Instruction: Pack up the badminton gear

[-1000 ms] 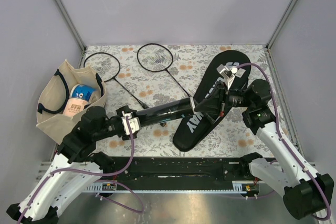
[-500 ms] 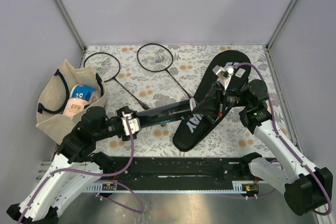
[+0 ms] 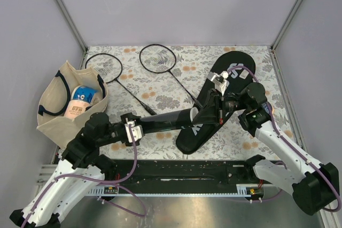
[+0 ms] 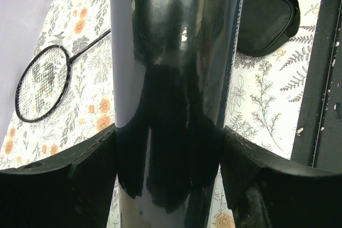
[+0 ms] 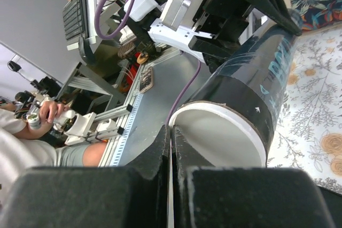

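Your left claw point(image 3: 132, 131) grips the black tube point(image 3: 165, 120) by its left end. The tube's long axis runs right and slightly away to an end over the CROSSWAY cover point(image 3: 188, 138), where your right claw point(image 3: 206, 111) sits, nearer that end. The right wrist view shows that end uncapped and white inside, with the right claw's jaws pressed narrow at its rim; you cannot tell whether they pinch anything.
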`<state>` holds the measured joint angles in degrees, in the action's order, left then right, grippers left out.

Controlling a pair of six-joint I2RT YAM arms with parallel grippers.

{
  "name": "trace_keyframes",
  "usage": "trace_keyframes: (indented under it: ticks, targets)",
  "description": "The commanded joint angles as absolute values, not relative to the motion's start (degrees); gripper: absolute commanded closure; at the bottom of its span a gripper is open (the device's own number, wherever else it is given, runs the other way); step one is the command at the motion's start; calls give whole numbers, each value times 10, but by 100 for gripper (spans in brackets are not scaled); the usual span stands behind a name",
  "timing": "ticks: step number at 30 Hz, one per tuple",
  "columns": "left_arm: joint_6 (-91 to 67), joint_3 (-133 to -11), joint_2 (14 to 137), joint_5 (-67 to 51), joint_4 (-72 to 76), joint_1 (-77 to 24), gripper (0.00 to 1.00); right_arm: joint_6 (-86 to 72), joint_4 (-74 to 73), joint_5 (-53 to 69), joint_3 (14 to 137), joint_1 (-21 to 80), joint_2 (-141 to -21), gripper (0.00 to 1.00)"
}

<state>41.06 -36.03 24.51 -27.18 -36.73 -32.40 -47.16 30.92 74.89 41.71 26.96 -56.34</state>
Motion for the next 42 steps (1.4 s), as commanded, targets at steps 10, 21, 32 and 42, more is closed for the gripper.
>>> trace_keyframes:
  ticks: [10, 21, 32, 42]
  targets:
    - [413, -342, 201, -326, -145, -324, 88, -414, 163, 756, 441, 314, -623, 100]
    - [392, -329, 204, -355, -90, -324, 88, -695, 546, 780, 414, 352, -667, 100]
    - [330, -321, 193, -395, -18, -324, 88, -875, 801, 765, 416, 369, -772, 100]
    - [309, -300, 178, -375, -9, -324, 89, -898, 817, 761, 439, 369, -785, 98]
